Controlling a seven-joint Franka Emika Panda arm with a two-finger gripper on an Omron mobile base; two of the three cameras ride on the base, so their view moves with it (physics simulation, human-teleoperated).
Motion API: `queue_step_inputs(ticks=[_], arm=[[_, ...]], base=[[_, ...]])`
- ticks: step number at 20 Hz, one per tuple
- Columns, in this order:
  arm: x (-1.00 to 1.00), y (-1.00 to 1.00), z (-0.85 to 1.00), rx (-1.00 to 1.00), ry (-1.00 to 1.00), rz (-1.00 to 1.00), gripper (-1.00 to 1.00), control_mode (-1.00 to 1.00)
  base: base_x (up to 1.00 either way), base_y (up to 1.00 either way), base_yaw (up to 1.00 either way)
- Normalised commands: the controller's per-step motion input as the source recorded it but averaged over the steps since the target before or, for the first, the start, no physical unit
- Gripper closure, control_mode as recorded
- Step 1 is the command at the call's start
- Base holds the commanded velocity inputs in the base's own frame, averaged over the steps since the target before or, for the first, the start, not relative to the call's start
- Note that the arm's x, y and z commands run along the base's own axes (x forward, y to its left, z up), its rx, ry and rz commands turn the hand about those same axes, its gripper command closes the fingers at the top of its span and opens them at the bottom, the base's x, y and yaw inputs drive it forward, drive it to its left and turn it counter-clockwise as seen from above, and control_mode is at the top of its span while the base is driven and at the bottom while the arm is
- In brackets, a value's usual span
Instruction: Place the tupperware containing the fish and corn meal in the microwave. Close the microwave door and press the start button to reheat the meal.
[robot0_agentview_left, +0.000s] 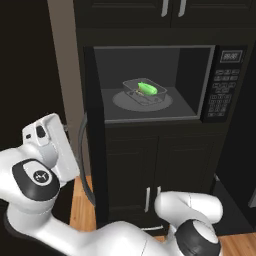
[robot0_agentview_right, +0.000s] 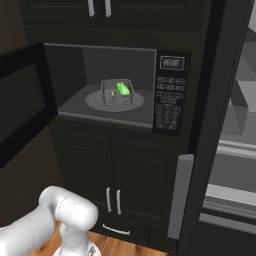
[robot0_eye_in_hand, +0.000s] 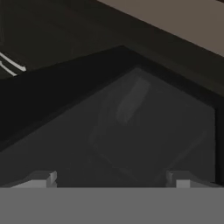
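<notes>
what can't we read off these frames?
- Keypad labels: too small in both base views.
- Display digits: blurred.
- Corn in the tupperware: too small; mostly the green lump reads.
- Door: cut by the right base view's left edge; edge-on in the left base view.
- Gripper open; whether it touches the door is unclear.

Dark cabinetry all round. Upper cabinet doors (robot0_agentview_left: 172, 12) above, pale bar handles (robot0_agentview_left: 172, 7) side by side at centre seam. Lower cabinet doors (robot0_agentview_right: 112, 192) beneath, paired vertical handles (robot0_agentview_right: 113, 201) plus curved drawer pull (robot0_agentview_right: 116, 230) (lower down). Wood plank floor (robot0_agentview_left: 82, 210), warm orange-brown. Grey-brown wall strip (robot0_agentview_left: 65, 65) leftward. Pale shelving (robot0_agentview_right: 235, 135) far right, dimly lit.
</notes>
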Motion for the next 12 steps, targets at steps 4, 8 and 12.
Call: queue_step_inputs(ticks=[4, 8, 12], arm=[[-0.16, -1.00, -0.01, 0.00, 0.00, -0.05, -1.00, -1.00], [-0.28, -0.99, -0.01, 0.00, 0.00, -0.08, -1.00, -1.00], [-0.13, -0.90, -0.23, 0.00, 0.00, -0.08, -1.00, -1.00]], base=[[0.00, 0.00, 0.00], [0.00, 0.00, 0.00], [0.00, 0.00, 0.00]])
